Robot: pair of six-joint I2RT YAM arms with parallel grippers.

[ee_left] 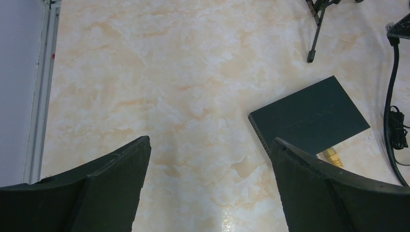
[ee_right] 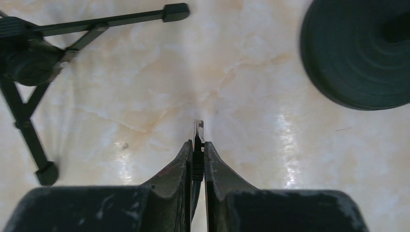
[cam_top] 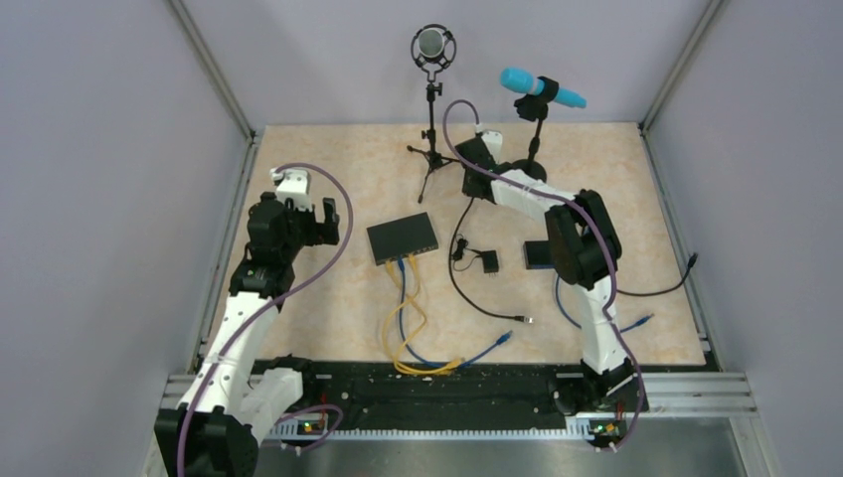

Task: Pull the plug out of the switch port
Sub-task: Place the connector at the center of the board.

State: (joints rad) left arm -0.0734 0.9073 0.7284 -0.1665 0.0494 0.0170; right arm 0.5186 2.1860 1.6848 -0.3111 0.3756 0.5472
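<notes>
While the right gripper [ee_right: 198,145] has its two fingers pinched narrowly on a small black plug with a clear tip [ee_right: 198,128], it holds that plug low over the pale marble-patterned table [ee_right: 145,96]. There it sits between a black tripod-legged microphone stand [ee_right: 29,72] and a second stand's round black base [ee_right: 358,53]. The flat black rectangular switch box [cam_top: 403,237] lies well apart from the plug, toward the middle of the table. Its sockets are too small to tell apart. The left gripper [ee_left: 210,141] hangs with its jaws spread wide and nothing between them, the box just beside its right finger. There are one switch box, one held plug and two microphone stands. Yellow cabling [cam_top: 427,369] and a blue cable [cam_top: 497,345] run into the box's near edge.
</notes>
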